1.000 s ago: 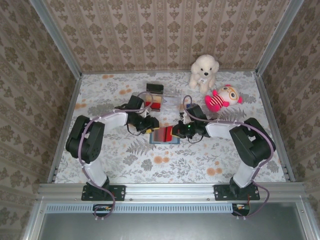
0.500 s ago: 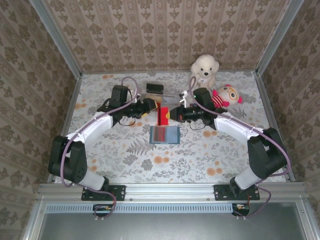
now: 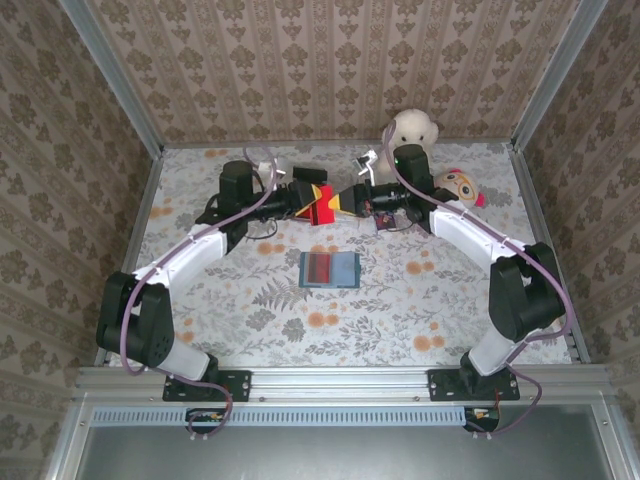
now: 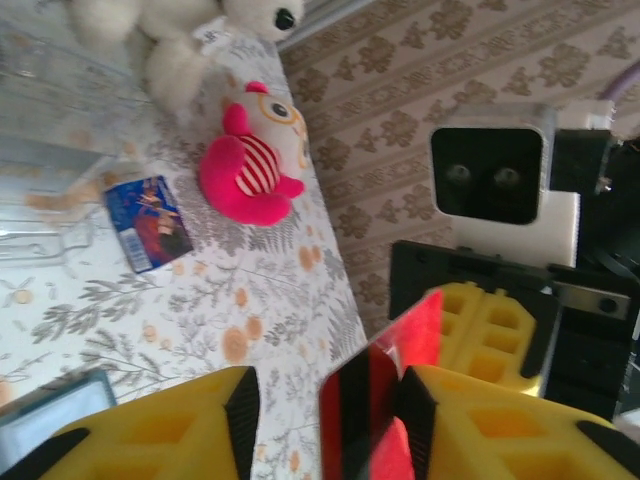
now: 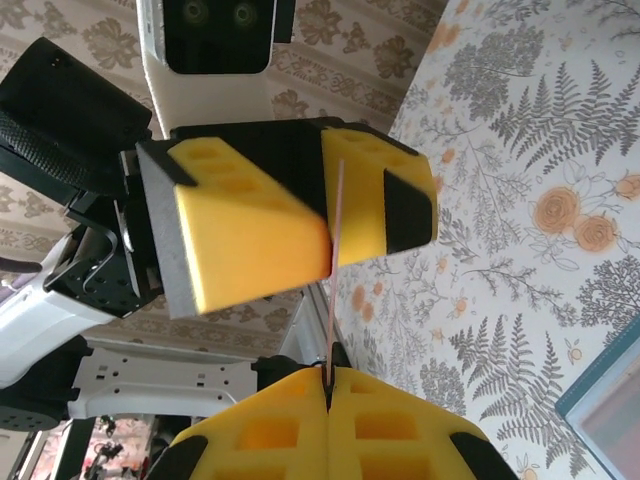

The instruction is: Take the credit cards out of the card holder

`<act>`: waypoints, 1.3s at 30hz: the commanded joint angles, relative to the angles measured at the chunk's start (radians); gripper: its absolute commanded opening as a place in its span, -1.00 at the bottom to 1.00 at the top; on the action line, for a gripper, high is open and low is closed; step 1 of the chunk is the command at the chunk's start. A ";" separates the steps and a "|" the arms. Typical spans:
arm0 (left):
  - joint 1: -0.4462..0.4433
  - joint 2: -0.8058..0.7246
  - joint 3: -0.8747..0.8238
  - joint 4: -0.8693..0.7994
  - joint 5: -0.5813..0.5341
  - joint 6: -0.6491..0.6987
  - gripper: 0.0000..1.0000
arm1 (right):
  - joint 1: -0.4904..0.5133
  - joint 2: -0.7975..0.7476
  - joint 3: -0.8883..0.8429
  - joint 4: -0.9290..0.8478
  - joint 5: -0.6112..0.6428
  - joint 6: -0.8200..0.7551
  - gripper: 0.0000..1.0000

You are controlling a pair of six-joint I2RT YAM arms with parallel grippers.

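- right fingers are clenched on one long edge of the red credit card, holding it in the air, edge-on.
- the card's short axis runs from them straight across into the left fingers. these straddle its other long edge with one pad beside it and the other apart, so they are not clamped.
- the card holder lies on the table, well below and nearer the bases.
- the left arm looks placed to take the card.

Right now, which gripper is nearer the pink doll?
Right. The right gripper sits just left of the pink doll; the left gripper is farther left, across the red card.
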 commanded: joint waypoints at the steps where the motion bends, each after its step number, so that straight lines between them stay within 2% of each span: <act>1: -0.008 -0.007 0.020 0.079 0.061 -0.033 -0.19 | -0.010 0.002 0.048 0.024 -0.072 -0.005 -1.00; 4: -0.008 -0.007 0.013 0.119 0.086 -0.050 -0.37 | -0.019 0.018 0.064 0.009 -0.083 -0.007 -1.00; 7: -0.009 -0.014 -0.004 0.131 0.086 -0.042 -0.64 | -0.024 0.023 0.064 -0.005 -0.087 -0.004 -1.00; 10: -0.011 -0.015 -0.020 0.153 0.086 -0.047 -0.89 | -0.025 0.006 0.014 0.093 -0.090 0.052 -1.00; 12: -0.015 -0.012 -0.027 0.179 0.084 -0.067 -0.97 | -0.024 -0.004 -0.011 0.167 -0.076 0.114 -0.87; 15: -0.023 -0.027 -0.036 0.191 0.062 -0.083 -1.00 | -0.013 -0.029 -0.057 0.283 -0.023 0.218 -0.58; 17: -0.024 -0.056 -0.046 0.158 0.012 -0.079 -1.00 | -0.001 -0.050 -0.073 0.296 0.034 0.260 -0.35; 20: -0.023 -0.091 -0.052 0.092 -0.045 -0.074 -1.00 | 0.023 -0.074 -0.110 0.388 0.089 0.346 -0.25; 27: -0.023 -0.127 -0.081 0.109 -0.145 -0.151 -1.00 | 0.067 -0.067 -0.159 0.587 0.157 0.475 -0.31; 32: -0.022 -0.126 -0.088 0.140 -0.198 -0.201 -1.00 | 0.084 -0.034 -0.185 0.710 0.169 0.544 -0.43; 35: -0.020 -0.126 -0.090 0.136 -0.224 -0.204 -1.00 | 0.091 -0.026 -0.199 0.720 0.183 0.542 -0.51; 39: -0.010 -0.114 -0.092 0.151 -0.225 -0.220 -1.00 | 0.096 -0.019 -0.218 0.729 0.194 0.539 -0.51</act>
